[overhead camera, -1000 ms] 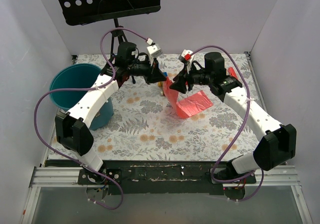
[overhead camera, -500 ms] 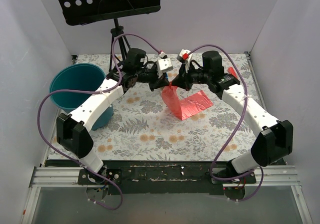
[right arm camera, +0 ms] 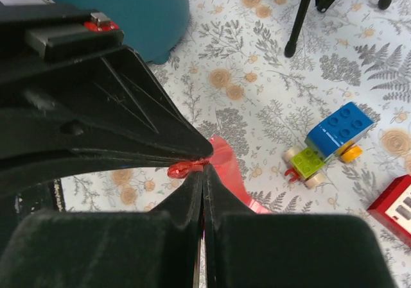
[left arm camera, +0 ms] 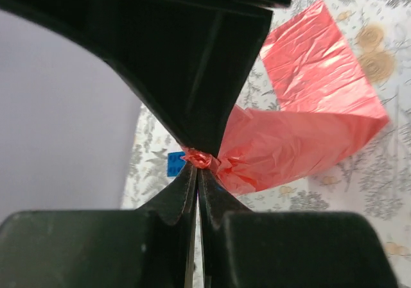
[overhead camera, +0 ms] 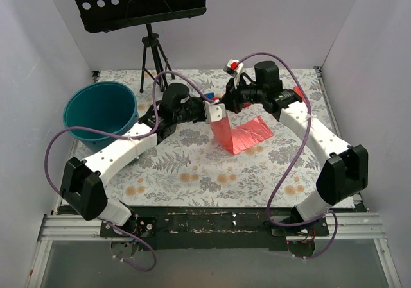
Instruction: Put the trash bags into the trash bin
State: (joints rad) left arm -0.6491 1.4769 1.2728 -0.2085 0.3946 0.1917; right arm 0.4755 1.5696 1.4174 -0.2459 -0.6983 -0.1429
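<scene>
At far left of the surface point(overhead camera: 192, 166), the bin point(overhead camera: 103, 108) holds no bag yet, so the carry and drop are still to do. Right of centre, the bag point(overhead camera: 241, 134) lies partly on the surface, one corner lifted. The left claw point(left arm camera: 198, 166) and the right claw point(right arm camera: 202, 169) both pinch that bunched corner; a second ago the left claw hung apart from it.

Trash bag point(overhead camera: 247, 134) of thin, crinkly, glossy plastic film; trash bin point(overhead camera: 90, 111) of smooth plastic
</scene>
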